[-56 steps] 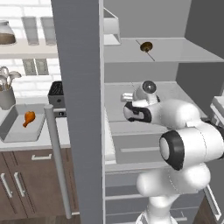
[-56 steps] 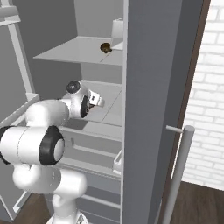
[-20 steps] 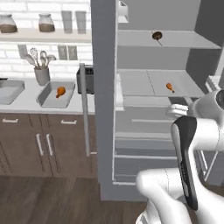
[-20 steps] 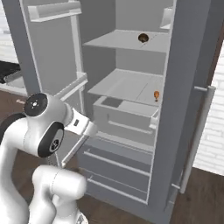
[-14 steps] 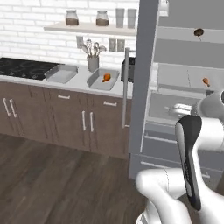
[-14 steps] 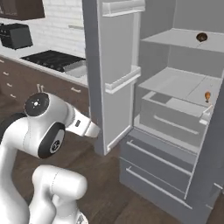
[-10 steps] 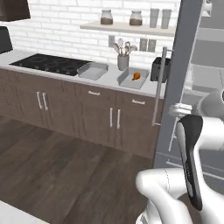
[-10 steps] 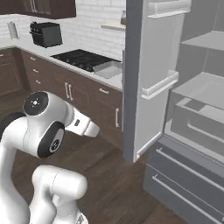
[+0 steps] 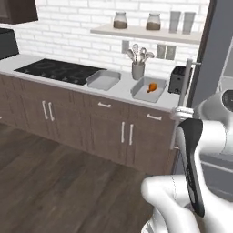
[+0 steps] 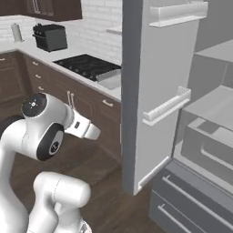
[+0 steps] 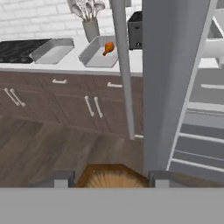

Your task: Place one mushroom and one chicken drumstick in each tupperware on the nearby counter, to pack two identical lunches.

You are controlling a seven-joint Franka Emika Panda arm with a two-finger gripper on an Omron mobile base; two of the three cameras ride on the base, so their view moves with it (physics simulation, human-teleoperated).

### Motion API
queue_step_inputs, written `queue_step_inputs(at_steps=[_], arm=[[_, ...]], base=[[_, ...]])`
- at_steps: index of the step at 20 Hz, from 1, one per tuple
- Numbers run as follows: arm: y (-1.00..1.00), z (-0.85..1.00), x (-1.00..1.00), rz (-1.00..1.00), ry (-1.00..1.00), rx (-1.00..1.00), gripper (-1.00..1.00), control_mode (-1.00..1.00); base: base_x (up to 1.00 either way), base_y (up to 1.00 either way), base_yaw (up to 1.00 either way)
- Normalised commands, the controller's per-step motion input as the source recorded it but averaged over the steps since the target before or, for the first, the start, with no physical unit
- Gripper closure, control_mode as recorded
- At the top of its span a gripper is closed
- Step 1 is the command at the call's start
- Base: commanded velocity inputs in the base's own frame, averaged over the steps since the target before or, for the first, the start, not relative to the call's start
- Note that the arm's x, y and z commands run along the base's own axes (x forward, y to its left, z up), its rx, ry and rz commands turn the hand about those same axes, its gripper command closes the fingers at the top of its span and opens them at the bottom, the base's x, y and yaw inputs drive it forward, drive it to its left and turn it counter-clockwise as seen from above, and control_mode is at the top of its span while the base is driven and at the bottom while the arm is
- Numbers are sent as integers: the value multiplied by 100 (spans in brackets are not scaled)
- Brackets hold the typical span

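Observation:
In the hand view my gripper [image 11: 111,180] is shut on a brown mushroom [image 11: 111,175], whose ribbed cap bulges between the two dark fingertips [image 11: 64,177]. Two light-grey tupperware trays stand on the pale counter [image 9: 119,91] beyond. The left tupperware [image 9: 103,79] holds nothing. The right tupperware [image 9: 148,89] holds an orange chicken drumstick [image 9: 152,86]. The same trays show in the hand view, the left tray [image 11: 52,50] and the right tray [image 11: 97,52] with the drumstick [image 11: 108,48]. Both are well ahead of the gripper, across the wooden floor.
An open grey fridge door [image 11: 174,78] with its long handle [image 11: 123,70] stands close on the right. A black stovetop [image 9: 58,70] lies left of the trays. A utensil holder [image 9: 137,69] and a black toaster [image 9: 178,80] stand behind them. Fridge drawers [image 10: 200,150] are at right.
The base has driven back and turned left from the fridge, so both base views swung from the shelves to the counter and stove. The arm has drawn back out of the fridge and folded in.

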Motion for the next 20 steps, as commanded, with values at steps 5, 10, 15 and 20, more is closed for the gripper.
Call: queue_step_inputs(at_steps=[5, 10, 15, 20], arm=[[0, 0, 0, 0, 0, 0, 100, 100], [0, 0, 0, 0, 0, 0, 100, 100], [0, 0, 0, 0, 0, 0, 100, 100], [0, 0, 0, 0, 0, 0, 100, 100]], base=[[100, 19, 1], [100, 100, 0], [100, 58, -16], [100, 60, -41]])
